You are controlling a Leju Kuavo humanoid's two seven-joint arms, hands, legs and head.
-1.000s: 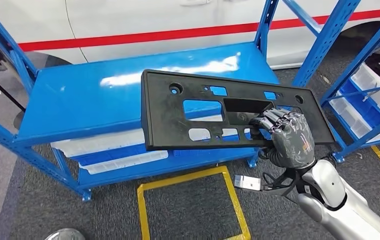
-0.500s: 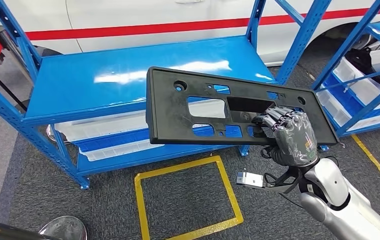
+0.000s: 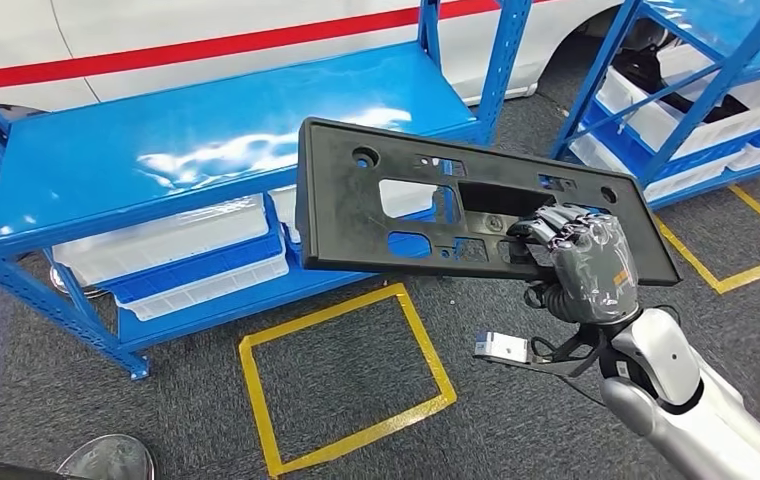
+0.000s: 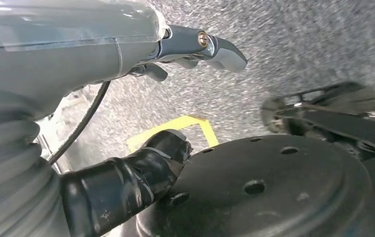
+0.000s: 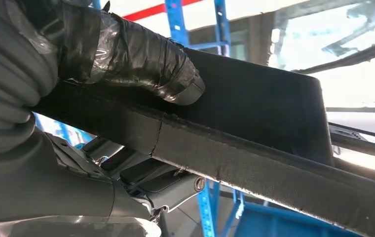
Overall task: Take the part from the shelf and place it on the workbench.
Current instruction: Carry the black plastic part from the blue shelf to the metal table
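In the head view, our right hand [image 3: 586,265] at centre right grips the part [image 3: 356,215], a long black plate with cut-outs. Our fingers [image 3: 546,228] hook over its near edge beside a rectangular opening, near the plate's right end. The part hangs in the air, tilted a little, its free left end reaching toward frame centre. We judge the grip sits off-centre because that opening gives something to curl into; the long overhang may make the plate sag or twist. The part is off the shelf [image 3: 106,160], whose blue top fills the upper left. White bins [image 3: 171,240] sit on its lower level. A second blue rack [image 3: 696,90] stands at upper right. Behind the shelf a white panel with a red stripe [image 3: 176,45] runs across the top. The floor [image 3: 76,400] is dark grey carpet with a yellow taped square [image 3: 341,375] at lower centre. No worktop is visible, so we judge the carry is under way.

In the left wrist view, our left hand [image 4: 175,54] hangs above the carpet, holding nothing, its fingers apart.

In the right wrist view, a taped thumb [image 5: 141,61] presses on the part's dark face [image 5: 254,98], and grey fingers [image 5: 170,185] clamp from the other side of its edge.
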